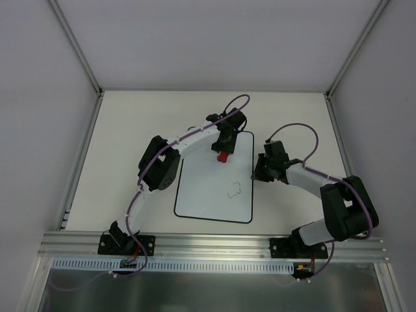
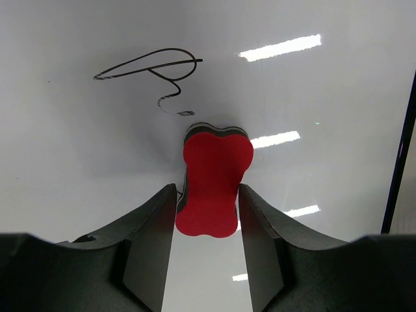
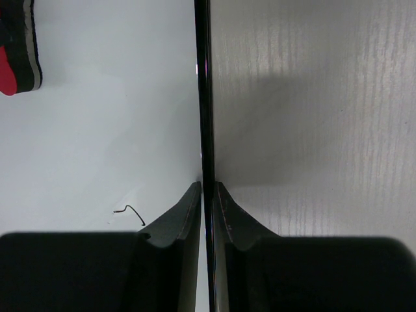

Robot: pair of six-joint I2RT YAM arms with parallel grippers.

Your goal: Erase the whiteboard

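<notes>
Two scribbles mark the whiteboard (image 1: 205,188), lying lengthwise on the tabletop (image 1: 130,130) between the arms, one nearer the bases than the eraser (image 1: 222,157) clamped in the left tool (image 1: 223,150), while the right tool (image 1: 255,174) pinches the board's right edge.

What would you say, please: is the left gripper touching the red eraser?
Touching: left wrist view shows the left gripper clamped on the red eraser.

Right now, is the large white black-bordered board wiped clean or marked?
Marked: the whiteboard bears dark handwritten scribbles, apart from the red bone-shaped eraser in the left gripper.
</notes>
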